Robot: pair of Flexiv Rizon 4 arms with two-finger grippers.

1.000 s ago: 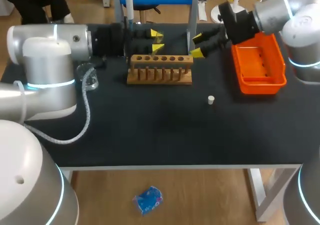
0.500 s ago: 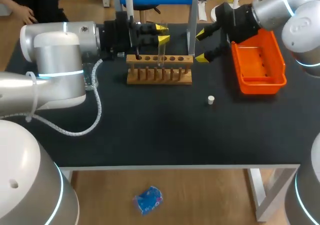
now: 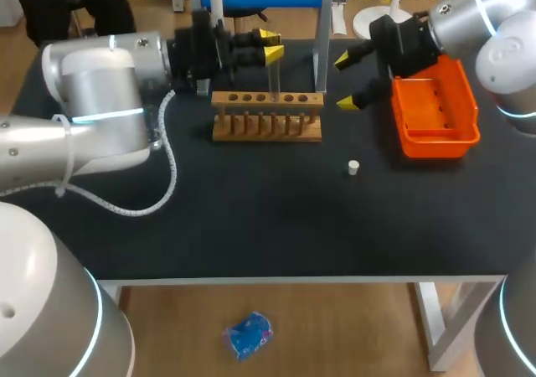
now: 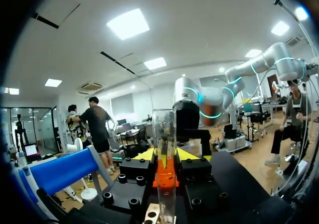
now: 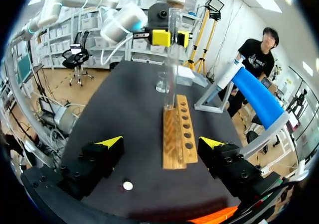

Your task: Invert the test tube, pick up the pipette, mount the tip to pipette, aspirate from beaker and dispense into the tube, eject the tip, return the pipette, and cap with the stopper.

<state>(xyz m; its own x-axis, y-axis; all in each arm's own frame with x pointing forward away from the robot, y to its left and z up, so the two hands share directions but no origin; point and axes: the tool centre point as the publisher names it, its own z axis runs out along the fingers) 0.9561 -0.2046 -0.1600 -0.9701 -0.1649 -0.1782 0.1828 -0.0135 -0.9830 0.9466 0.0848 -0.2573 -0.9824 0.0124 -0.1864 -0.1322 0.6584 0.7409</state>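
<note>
Left side first: the beaker (image 5: 162, 83) is on the table (image 3: 251, 218) behind my left arm. It's mostly hidden from the head view but clear in the right wrist view.

Left jaws, yellow fingertips (image 3: 274, 54), are clamped on the test tube (image 3: 273, 80) from both sides, high on the glass. The tube is upright with its flat rim up, so I read the mouth as up and the flip as done. Its lower end is at one of the middle holes of the wooden rack (image 3: 266, 117). I can't tell if it has bottomed out.

Step in hand, my read: seat the tube and let go.
- Hold it plumb and come straight down slowly, with no side load on the glass.
- Check depth in the right wrist view, which looks side-on.
- Open only once the rack carries the tube, and open wide.
- Back out level so no fingertip drags the rim or tips the rack.

The stopper (image 3: 353, 167) lies loose on the table, right of the rack and nearer me, well apart from both arms. Right jaws, fingertips (image 3: 344, 102), stand wide apart and hold nothing, between the rack and the orange tray (image 3: 435, 147). I'd leave them parked there, clear of the tube.

Writing: none I can read on the tube, rack, tray or stopper. I can't make out any labels or graduations.
</note>
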